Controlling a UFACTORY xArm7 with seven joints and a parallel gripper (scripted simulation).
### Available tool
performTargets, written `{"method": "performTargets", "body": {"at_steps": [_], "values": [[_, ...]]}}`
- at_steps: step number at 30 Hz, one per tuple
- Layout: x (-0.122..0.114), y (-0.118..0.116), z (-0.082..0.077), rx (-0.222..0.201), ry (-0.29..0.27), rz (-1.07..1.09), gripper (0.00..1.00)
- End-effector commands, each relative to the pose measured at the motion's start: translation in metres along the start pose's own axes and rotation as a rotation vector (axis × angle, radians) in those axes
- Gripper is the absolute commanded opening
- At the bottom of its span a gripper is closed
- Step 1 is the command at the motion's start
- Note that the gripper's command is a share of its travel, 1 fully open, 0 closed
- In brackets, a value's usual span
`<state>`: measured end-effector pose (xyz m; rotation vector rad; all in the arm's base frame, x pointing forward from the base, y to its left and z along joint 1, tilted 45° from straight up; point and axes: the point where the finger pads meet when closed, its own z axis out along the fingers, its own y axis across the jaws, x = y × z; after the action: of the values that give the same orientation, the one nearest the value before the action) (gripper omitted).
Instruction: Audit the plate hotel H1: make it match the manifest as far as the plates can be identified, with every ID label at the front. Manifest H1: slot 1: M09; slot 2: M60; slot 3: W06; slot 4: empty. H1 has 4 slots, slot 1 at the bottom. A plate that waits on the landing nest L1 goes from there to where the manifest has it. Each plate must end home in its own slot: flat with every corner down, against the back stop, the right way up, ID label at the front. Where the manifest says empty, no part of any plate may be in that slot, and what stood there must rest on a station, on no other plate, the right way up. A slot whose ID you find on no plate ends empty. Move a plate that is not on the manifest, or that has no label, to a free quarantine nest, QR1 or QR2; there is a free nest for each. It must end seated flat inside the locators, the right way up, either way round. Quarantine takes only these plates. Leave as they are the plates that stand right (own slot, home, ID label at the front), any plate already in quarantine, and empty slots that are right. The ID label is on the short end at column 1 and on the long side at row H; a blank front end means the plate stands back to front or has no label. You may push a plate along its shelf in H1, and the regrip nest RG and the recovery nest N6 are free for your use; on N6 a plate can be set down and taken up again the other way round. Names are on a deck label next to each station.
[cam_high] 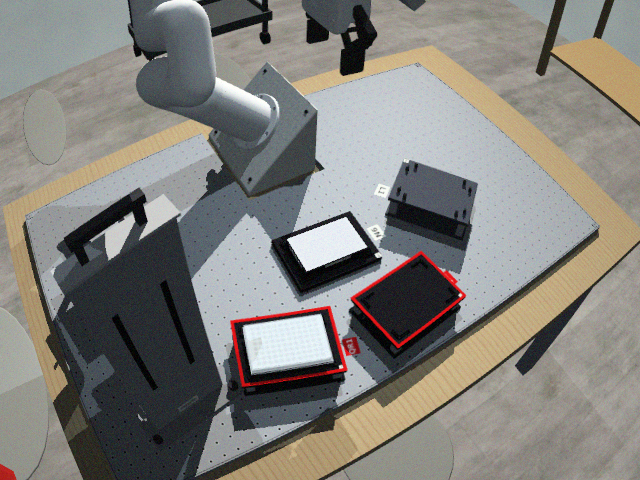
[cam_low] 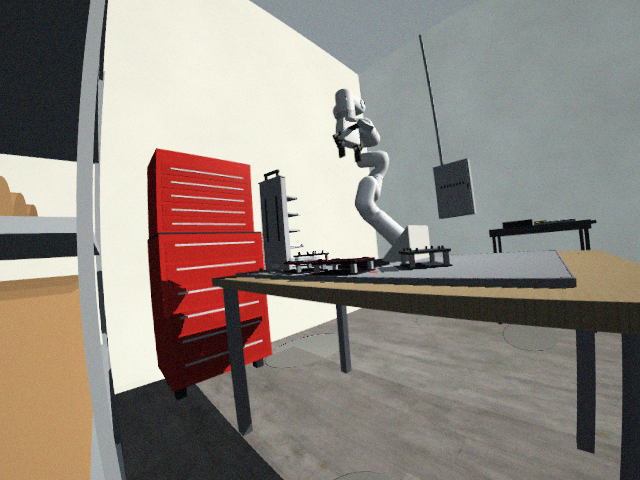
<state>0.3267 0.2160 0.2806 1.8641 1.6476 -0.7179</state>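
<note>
The plate hotel H1 point(cam_high: 129, 310) is a tall grey tower with a black handle at the left of the deck. The top view shows it from behind and above, so its slots are hidden. In the exterior view the hotel point(cam_low: 273, 222) shows four thin shelves edge-on, and I make out no plate on them. A plate with a smooth white top point(cam_high: 326, 242) lies on nest N6. A white well plate point(cam_high: 287, 343) sits in a red-framed quarantine nest. My gripper point(cam_high: 338, 38) is open and empty, high above the back of the deck; it also shows in the exterior view point(cam_low: 347, 148).
The second red-framed quarantine nest point(cam_high: 408, 299) is black and holds nothing. The grey landing nest L1 point(cam_high: 433, 193) holds nothing. The arm's grey base block point(cam_high: 268, 134) stands at the back. A red tool cabinet point(cam_low: 206, 258) stands beside the table.
</note>
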Motion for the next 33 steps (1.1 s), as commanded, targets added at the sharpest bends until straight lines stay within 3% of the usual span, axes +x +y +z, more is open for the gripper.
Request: {"method": "performTargets", "body": {"at_steps": [1,15,17,23,28,33], "values": [[0.000,0.000,-0.011,0.000,0.000,0.000,1.00],[0.000,0.000,-0.058,0.000,0.000,0.000,1.00],[0.000,0.000,-0.058,0.000,0.000,0.000,1.00],[0.000,0.000,-0.077,0.000,0.000,0.000,1.00],[0.000,0.000,-0.077,0.000,0.000,0.000,1.00],[-0.019,0.004,-0.077,0.000,0.000,0.133,1.00]]}}
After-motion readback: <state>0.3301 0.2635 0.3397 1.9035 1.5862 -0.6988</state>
